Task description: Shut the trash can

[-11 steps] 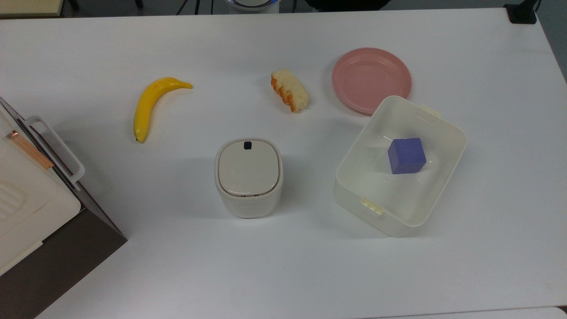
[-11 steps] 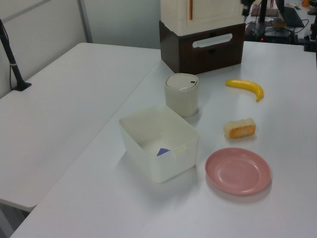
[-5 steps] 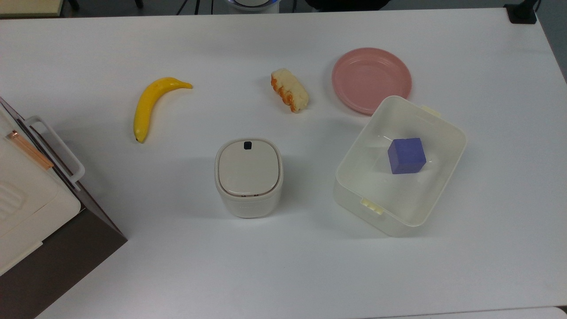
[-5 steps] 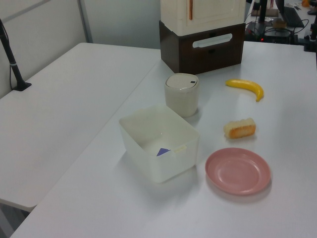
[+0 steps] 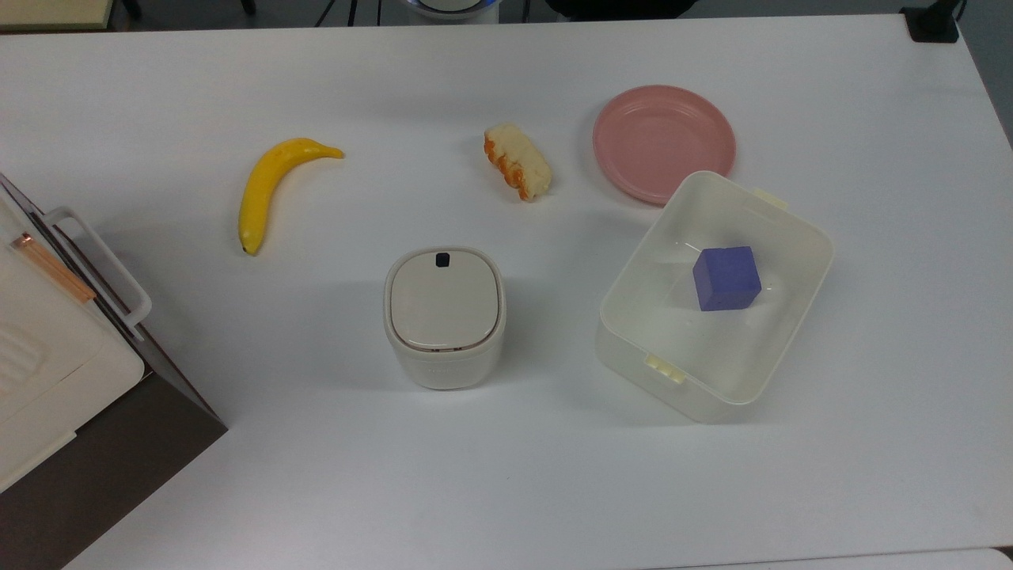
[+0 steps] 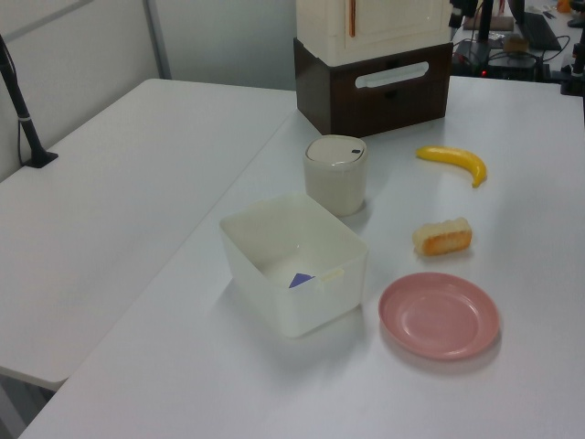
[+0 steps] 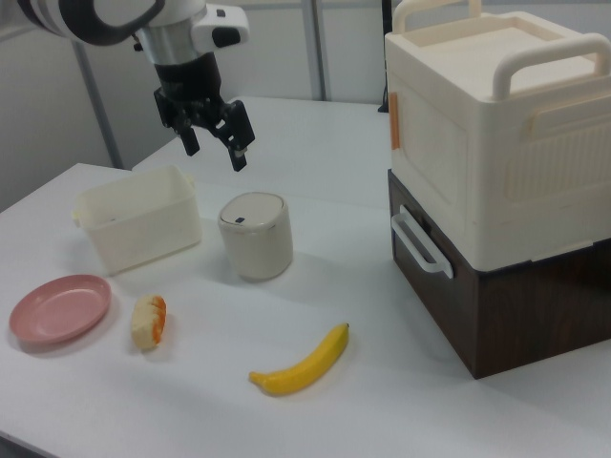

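On the worktop point(image 5: 506, 491), the top view's banana point(image 5: 269, 186), trash can point(image 5: 444, 315) with lid flat down, and tub point(image 5: 712, 297) holding a blue block point(image 5: 726, 277) ran left to right. The right view showed the claw point(image 7: 212, 143), released and empty, raised above the trash can.

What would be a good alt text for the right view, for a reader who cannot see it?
A robot gripper with open fingers hangs above a small cream trash can whose lid lies flat, on a white table. Around the can are a translucent tub, a pink plate, a piece of bread, a banana and a stacked cream and brown cabinet.
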